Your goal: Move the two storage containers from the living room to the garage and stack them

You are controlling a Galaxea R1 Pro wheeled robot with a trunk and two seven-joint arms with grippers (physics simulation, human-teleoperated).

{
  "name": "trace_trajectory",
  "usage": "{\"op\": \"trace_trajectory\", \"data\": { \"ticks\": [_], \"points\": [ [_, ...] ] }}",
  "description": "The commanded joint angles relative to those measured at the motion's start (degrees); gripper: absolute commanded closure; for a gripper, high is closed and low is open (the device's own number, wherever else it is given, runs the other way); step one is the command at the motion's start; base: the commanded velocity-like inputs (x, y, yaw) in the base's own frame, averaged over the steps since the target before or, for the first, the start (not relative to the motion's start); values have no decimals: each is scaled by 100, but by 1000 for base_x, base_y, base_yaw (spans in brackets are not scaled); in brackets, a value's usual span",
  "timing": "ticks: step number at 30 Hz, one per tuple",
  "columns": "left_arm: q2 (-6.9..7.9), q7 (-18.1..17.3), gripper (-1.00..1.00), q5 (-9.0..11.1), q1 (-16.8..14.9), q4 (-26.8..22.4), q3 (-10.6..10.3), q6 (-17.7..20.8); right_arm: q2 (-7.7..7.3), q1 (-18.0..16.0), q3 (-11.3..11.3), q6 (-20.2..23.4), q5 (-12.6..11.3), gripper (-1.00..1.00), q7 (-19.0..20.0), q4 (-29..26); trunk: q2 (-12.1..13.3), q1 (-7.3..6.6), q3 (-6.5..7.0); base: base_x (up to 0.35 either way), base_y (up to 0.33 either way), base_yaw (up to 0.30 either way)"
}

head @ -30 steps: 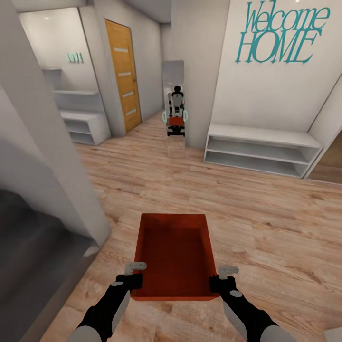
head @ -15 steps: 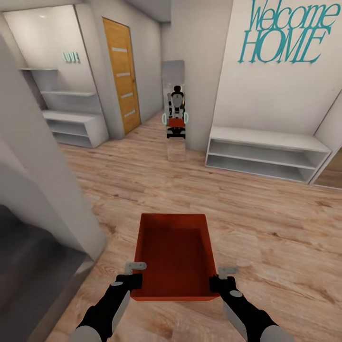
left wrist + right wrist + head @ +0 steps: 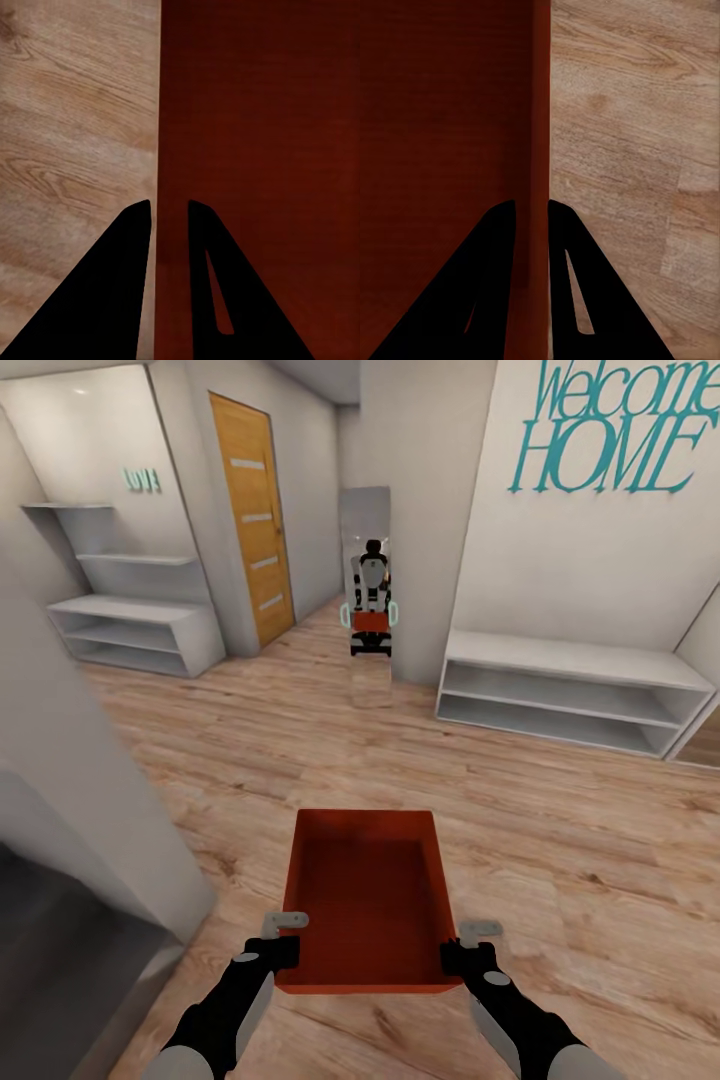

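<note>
Head view, storage container level, long axis pointing forward, open top up

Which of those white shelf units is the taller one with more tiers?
The white shelf unit on the left, beside the wooden door, under the small green wall word. It rises in several tiers; the long low shelf unit under "Welcome HOME" stays bench-height.

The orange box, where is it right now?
In the head view the storage container is low in the middle, held above the wood floor between the left gripper and right gripper, each clamped on a side wall.
</note>
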Motion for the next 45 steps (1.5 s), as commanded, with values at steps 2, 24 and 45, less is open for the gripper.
{"op": "trace_trajectory", "data": {
  "ticks": [2,24,45],
  "points": [
    [5,-158,100,35,-3,-20,-7,31,-252,-6,22,-9,-88,100,-15,-6,-3,4,-5,336,0,0],
    [5,-159,100,35,-2,-20,-8,33,-252,-6,22,-9,-88,100,-15,-6,-3,4,-5,337,0,0],
    [5,-158,100,35,-3,-20,-8,32,-252,-6,20,-9,-88,100,-15,-6,-3,4,-5,337,0,0]
  ]
}}
